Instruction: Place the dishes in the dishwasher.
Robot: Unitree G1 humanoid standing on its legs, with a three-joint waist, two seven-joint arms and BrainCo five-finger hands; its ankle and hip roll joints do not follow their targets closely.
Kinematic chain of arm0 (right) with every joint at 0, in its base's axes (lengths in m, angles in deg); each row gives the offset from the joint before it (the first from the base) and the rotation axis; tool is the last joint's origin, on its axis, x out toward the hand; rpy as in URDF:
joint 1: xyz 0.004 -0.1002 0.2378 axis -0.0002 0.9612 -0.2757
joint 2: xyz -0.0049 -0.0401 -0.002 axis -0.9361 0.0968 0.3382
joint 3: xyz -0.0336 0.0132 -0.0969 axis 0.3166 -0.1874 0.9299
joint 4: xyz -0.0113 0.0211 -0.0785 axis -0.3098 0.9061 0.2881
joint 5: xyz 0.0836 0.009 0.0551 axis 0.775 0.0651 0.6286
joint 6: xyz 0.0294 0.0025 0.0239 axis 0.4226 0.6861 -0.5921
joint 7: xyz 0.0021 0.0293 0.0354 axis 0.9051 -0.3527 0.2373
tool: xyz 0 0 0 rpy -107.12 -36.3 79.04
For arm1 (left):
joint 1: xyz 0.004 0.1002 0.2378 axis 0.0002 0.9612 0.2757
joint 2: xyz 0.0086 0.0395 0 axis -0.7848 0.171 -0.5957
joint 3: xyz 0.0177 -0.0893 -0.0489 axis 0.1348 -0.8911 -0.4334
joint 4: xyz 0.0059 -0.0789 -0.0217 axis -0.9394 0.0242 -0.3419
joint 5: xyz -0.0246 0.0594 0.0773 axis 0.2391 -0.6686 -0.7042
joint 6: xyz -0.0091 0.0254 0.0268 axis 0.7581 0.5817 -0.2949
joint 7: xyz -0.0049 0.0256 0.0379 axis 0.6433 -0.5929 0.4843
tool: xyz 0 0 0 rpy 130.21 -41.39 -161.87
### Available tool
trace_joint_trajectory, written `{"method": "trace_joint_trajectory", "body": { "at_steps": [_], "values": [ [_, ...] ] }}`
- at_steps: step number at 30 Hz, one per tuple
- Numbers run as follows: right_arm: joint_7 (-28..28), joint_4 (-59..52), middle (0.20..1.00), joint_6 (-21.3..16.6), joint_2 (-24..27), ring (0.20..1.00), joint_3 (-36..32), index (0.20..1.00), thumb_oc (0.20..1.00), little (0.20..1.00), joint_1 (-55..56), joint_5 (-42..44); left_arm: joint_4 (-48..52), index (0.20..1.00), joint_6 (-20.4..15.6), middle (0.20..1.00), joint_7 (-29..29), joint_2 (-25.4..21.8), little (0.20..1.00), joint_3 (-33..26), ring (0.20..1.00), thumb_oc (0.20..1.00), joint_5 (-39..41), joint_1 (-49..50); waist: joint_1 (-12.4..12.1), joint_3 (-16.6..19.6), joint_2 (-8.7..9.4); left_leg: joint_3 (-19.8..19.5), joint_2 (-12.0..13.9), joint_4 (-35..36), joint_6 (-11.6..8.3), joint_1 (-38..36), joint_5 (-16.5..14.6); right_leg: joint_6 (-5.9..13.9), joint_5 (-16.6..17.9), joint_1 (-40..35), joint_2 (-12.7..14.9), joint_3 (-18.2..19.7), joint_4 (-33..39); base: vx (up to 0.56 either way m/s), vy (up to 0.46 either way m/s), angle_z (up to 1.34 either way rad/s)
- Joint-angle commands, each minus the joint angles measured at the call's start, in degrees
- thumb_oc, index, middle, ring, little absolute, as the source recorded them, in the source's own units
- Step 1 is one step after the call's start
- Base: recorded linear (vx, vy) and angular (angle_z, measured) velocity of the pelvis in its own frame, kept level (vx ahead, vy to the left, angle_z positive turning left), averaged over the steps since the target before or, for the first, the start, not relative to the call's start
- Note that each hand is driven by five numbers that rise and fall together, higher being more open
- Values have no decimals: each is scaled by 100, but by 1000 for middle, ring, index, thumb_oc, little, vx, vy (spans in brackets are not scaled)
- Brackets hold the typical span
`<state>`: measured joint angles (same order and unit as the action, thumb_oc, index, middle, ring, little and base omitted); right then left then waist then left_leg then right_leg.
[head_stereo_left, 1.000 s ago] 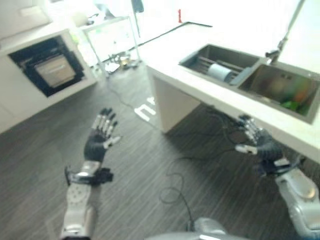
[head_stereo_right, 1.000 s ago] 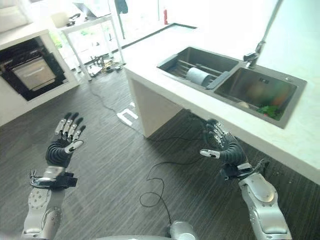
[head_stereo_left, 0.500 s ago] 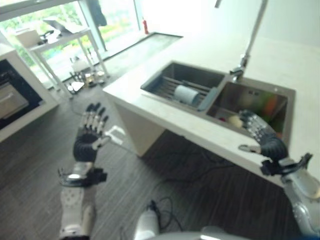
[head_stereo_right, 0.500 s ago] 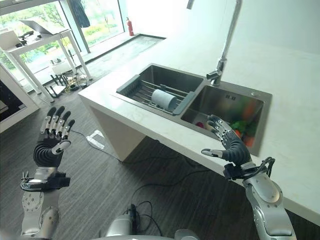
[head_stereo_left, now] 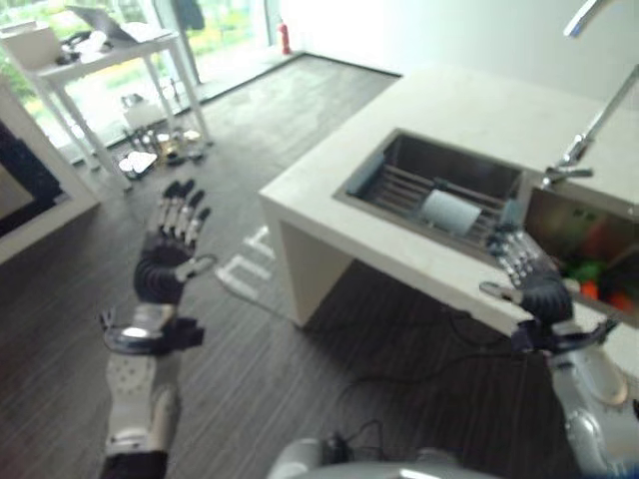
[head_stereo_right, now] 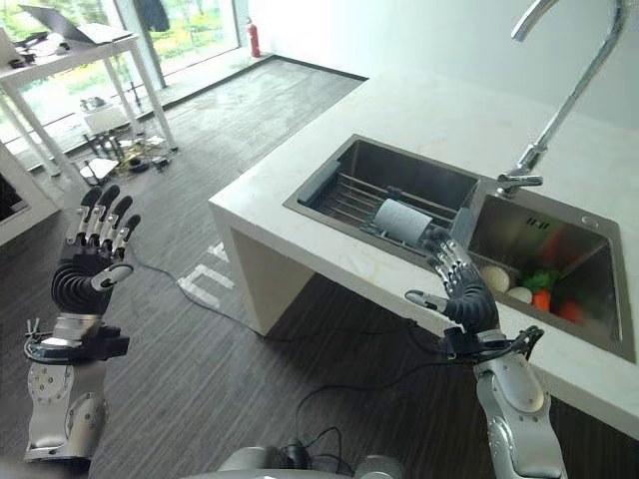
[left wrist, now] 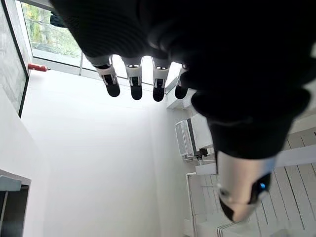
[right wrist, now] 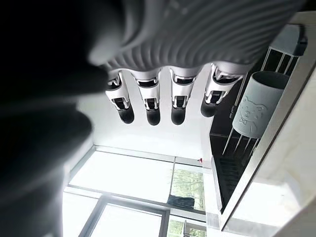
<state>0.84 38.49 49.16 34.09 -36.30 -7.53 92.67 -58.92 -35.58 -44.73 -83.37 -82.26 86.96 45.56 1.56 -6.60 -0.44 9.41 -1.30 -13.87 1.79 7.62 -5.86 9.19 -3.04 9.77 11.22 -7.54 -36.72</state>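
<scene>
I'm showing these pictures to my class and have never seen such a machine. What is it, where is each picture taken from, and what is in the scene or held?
It is a humanoid robot. Two pictures come from cameras in its head, looking down; two come from cameras on its wrists, looking along the fingers. Its left hand is raised over the dark wooden floor, fingers straight, holding nothing. Its right hand is also open and empty, beside the white counter. The counter holds a steel double sink: a pale cylindrical cup lies on a wire rack in one basin, and colourful vegetables sit in the other.
</scene>
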Motion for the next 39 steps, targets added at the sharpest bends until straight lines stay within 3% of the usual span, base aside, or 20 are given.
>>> {"method": "trace_joint_trajectory", "body": {
  "at_steps": [1,2,5,9,13,15,18,20,23,26,29,32,34,35,39],
  "values": [
    [-163,-93,1000,-238,281,1000,-265,1000,1000,1000,-509,335,664,1000,-142,1000,-82,-228,1000,-169,1000,1000,108,-2,-98,-59,81,-606,265,-332,-201,-259,-576,-74,187,-678,-600,-856,1953,201,-80,-30],
    [-195,-82,1000,-240,332,1000,-285,1000,1000,1000,-573,405,665,1000,-182,1000,-110,-230,1000,-192,1000,1000,85,23,-122,-120,181,-454,232,-332,-243,-381,-657,-75,192,-430,-379,-1220,1953,154,-122,-48],
    [-89,-58,1000,-314,301,1000,-219,1000,1000,1000,-651,400,702,1000,-273,1000,-138,-192,1000,-121,1000,1000,-3,23,-80,-152,225,-235,279,-332,-284,-504,-761,-88,173,-187,-127,-1379,1953,122,-192,-87],
    [159,-14,1000,-342,231,1000,-186,1000,1000,1000,-628,284,730,1000,-286,1000,-43,-122,1000,46,1000,1000,172,1,33,-44,236,26,406,-332,-334,-605,-770,-228,-255,-326,-326,-1141,1953,156,-209,-10],
    [183,5,1000,-350,231,1000,-170,1000,1000,1000,-580,239,674,1000,-303,1000,-204,-103,1000,157,1000,1000,171,-92,198,28,197,201,408,-332,-390,-790,-710,-322,-392,-422,-508,-755,1953,195,-228,-21],
    [239,-37,1000,-410,194,1000,-228,1000,1000,1000,-478,221,707,1000,-361,1000,-144,-62,1000,216,1000,1000,149,-82,269,-5,202,283,489,-332,-535,-896,-370,-395,-446,-484,-546,-568,1953,170,-234,-49],
    [303,-88,1000,-405,271,1000,-259,1000,1000,1000,-377,265,800,1000,-466,1000,-180,-52,1000,254,1000,1000,245,-57,301,-75,348,245,457,-609,-793,-1021,582,-573,-531,-560,-535,-223,1953,121,-196,-39],
    [273,-83,1000,-418,284,1000,-222,1000,1000,1000,-395,228,849,1000,-529,1000,-209,-10,1000,215,1000,1000,295,-4,272,-126,380,61,460,-998,-761,-797,547,-596,-517,-582,-544,-73,1953,61,-86,-19],
    [324,-3,1000,-347,292,1000,-177,1000,1000,1000,-555,206,877,1000,-479,1000,-229,-6,1000,141,1000,1000,302,-23,206,-140,333,-14,633,-332,-657,-848,380,-514,-598,-632,-606,83,1953,86,80,-37],
    [204,-12,1000,-317,265,1000,-229,1000,1000,1000,-552,130,899,1000,-535,1000,-268,7,1000,25,1000,1000,405,68,128,-156,83,-459,988,-332,-814,-156,-57,-401,-772,-692,-764,192,1953,107,255,-10],
    [165,-117,1000,-206,358,1000,-237,1000,1000,1000,-534,112,833,1000,-526,1000,-522,152,1000,7,1000,1000,306,62,-48,-107,-11,-790,1251,-332,-1009,449,184,-349,-999,-832,-706,231,1953,153,307,-26],
    [214,-129,1000,-72,488,1000,-279,1000,1000,1000,-632,186,829,1000,-494,1000,-595,185,1000,-31,1000,1000,286,44,-106,-64,-47,-829,1434,-332,-1063,529,162,-258,-1025,-837,-467,86,1953,97,312,-63],
    [154,-180,1000,12,465,1000,-324,1000,1000,1000,-582,371,837,1000,-458,1000,-838,142,1000,-54,1000,1000,218,9,-53,-2,-68,-684,1396,-332,-1033,422,39,-146,-944,-766,-279,-2,1953,82,397,-84],
    [162,-272,1000,123,379,1000,-359,1000,1000,1000,-534,348,803,1000,-348,1000,-909,104,1000,-91,1000,1000,303,-154,-37,77,-17,-646,1212,-332,-937,348,-106,-36,-885,-739,-134,18,1953,112,447,-69],
    [273,-307,1000,154,289,1000,-351,1000,1000,1000,-558,201,849,1000,-131,1000,-841,64,1000,-57,1000,1000,173,-308,-83,106,114,-587,997,-332,-812,297,-223,166,-722,-712,172,-59,1953,48,232,5]
  ]
}}
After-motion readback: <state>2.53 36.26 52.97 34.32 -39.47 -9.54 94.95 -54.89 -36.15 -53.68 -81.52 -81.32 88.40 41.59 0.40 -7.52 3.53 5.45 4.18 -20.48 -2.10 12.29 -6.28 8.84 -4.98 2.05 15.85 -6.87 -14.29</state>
